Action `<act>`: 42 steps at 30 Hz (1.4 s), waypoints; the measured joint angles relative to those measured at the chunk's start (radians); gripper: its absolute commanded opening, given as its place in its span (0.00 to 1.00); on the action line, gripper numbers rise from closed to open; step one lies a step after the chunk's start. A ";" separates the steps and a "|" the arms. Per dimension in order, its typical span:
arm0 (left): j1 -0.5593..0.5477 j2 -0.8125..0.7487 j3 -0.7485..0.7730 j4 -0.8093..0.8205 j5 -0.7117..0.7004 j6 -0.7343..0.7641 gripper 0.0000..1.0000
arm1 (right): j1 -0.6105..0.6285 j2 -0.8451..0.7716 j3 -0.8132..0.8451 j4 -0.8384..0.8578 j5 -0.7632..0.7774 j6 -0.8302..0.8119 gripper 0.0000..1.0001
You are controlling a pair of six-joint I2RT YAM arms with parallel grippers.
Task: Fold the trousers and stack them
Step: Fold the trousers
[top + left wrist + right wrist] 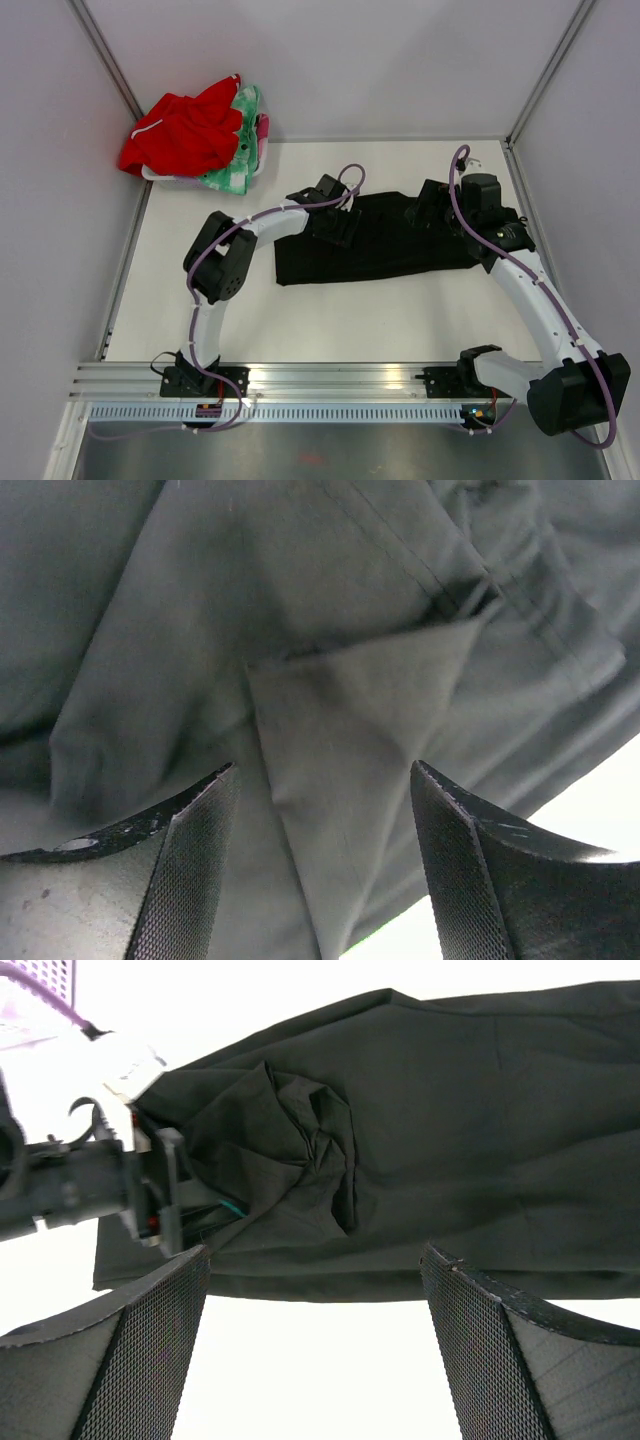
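Black trousers (385, 250) lie flat, part-folded, mid table (350, 320). Left gripper (325, 772) and right gripper (315, 1252) are both wide, empty, the left low over the cloth, the right well above it. Folding step; next likely needs each to pinch an edge and carry it over.

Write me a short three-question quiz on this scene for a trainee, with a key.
1. True or false: the left gripper is clamped shut on the trousers.
2. Where is the red garment? A) on the trousers B) at the far-left corner of the table C) by the arm bases
3. Fill in: the right gripper hangs over the trousers with its jaws ____.
Key: 1 false, its jaws stand apart; 2 B; 3 open.
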 measured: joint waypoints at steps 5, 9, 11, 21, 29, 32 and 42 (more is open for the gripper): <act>0.000 0.052 0.055 0.028 0.001 0.000 0.65 | 0.000 0.000 0.000 0.021 -0.008 -0.001 0.93; 0.000 0.060 0.061 0.047 0.003 -0.003 0.45 | 0.000 0.009 0.000 0.024 -0.005 -0.010 0.93; 0.000 0.055 0.048 0.077 0.008 -0.009 0.29 | -0.001 0.023 0.000 0.024 0.008 -0.015 0.94; -0.049 -0.074 -0.123 0.150 0.029 -0.022 0.03 | -0.084 0.058 -0.049 0.063 0.027 0.020 0.94; -0.210 -0.239 -0.204 0.252 -0.024 -0.031 0.18 | -0.091 0.112 -0.103 0.107 0.027 0.034 0.95; -0.253 -0.225 -0.206 0.262 -0.022 -0.047 0.59 | -0.097 0.143 -0.117 0.120 0.031 0.033 0.95; -0.268 -0.257 -0.288 0.214 -0.148 -0.130 0.90 | -0.147 0.210 -0.124 0.157 -0.014 0.000 0.95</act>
